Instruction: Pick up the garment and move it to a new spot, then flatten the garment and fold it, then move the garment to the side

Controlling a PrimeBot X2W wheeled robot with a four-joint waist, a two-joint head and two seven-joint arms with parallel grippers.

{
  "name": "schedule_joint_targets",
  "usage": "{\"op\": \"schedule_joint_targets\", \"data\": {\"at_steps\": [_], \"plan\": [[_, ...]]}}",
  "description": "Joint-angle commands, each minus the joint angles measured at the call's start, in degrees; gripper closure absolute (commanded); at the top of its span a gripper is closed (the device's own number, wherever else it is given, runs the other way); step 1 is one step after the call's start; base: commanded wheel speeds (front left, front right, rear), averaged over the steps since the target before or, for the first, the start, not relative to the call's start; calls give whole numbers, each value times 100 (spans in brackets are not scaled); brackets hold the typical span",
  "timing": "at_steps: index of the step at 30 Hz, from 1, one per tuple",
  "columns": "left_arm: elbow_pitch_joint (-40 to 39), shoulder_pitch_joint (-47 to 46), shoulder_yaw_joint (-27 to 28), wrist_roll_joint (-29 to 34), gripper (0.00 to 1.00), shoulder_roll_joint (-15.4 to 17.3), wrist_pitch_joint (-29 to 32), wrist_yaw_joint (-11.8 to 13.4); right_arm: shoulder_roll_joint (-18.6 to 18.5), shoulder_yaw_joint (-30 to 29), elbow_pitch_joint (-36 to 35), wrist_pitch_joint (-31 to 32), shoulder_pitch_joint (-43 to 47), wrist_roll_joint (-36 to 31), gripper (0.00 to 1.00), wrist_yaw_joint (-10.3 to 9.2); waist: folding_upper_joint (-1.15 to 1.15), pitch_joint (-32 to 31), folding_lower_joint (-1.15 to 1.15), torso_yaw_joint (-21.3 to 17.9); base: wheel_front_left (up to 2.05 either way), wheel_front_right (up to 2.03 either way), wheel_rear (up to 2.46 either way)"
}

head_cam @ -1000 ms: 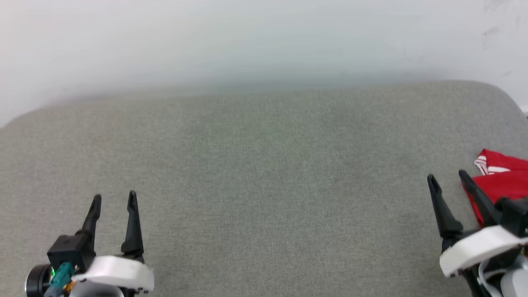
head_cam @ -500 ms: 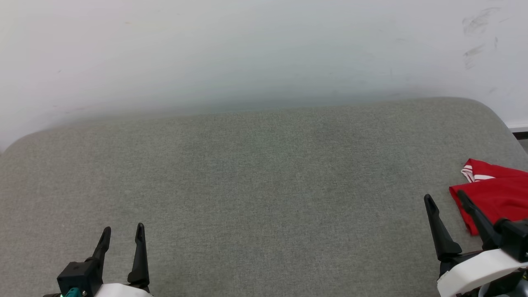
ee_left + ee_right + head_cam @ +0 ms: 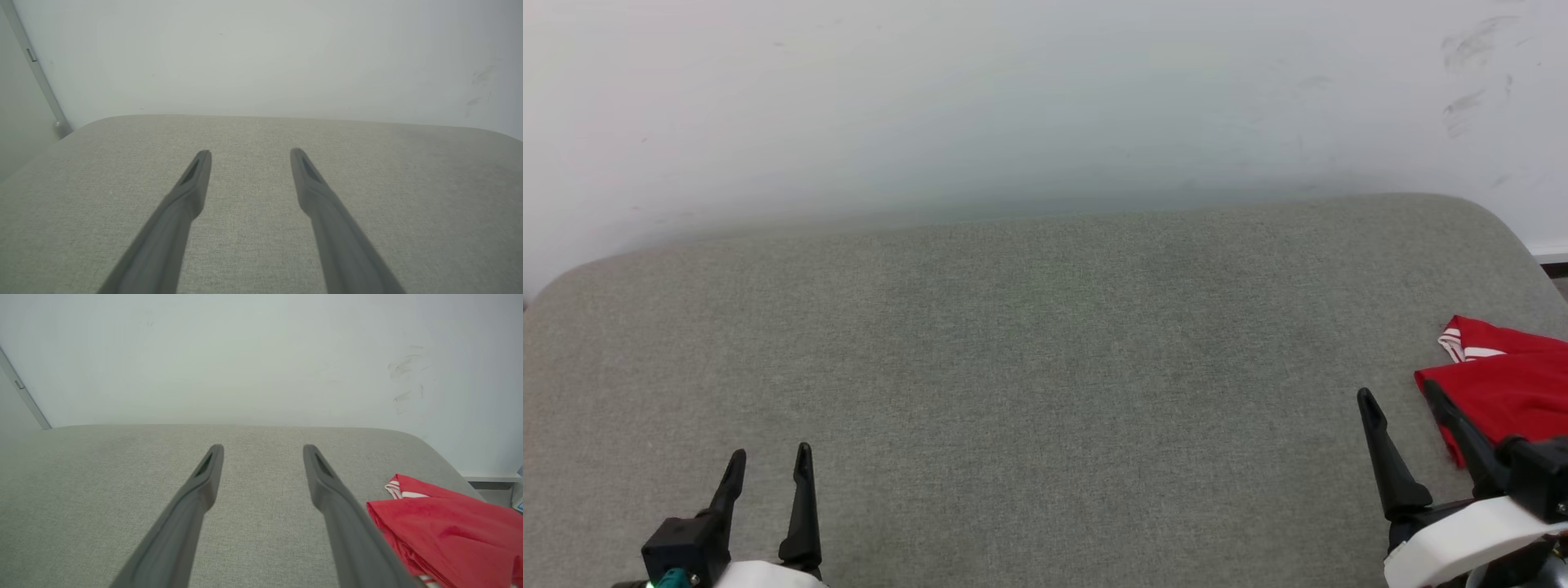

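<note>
Where the broad grey woven-fabric cushion runs to the lower left of the head view, the left gripper, two long dark tapering fingers on a white wrist, points up over bare cloth. Its jaws stand apart with a clear gap and hold nothing. Across the middle the cushion lies flat, backed by a pale off-white wall. At the lower right, the right gripper points the same way, its jaws spread wide and empty. Just beside its right-hand finger lies the garment, a red jersey T-shirt folded into a flat bundle at the cushion's right edge. A red-and-white striped trim shows at its far corner. Whether finger and cloth touch I cannot tell. Faint grey scuff marks smudge the wall above it.
</note>
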Motion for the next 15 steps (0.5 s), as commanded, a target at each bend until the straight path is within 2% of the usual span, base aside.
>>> {"op": "schedule_joint_targets", "data": {"at_steps": [1,4,15], "plan": [[-5,-6,3,-4,100,-5,1,-7,2,1,2,-2,1,6,100,1,0,0,0,0,0,0,0],[127,71,-45,-19,100,-95,31,-6,32,32,161,16,35,25,100,1,0,0,0,0,0,0,0],[240,-125,235,-1103,100,-327,355,-278,145,-68,449,78,-147,1303,100,1,0,16,0,39,0,0,0]]}}
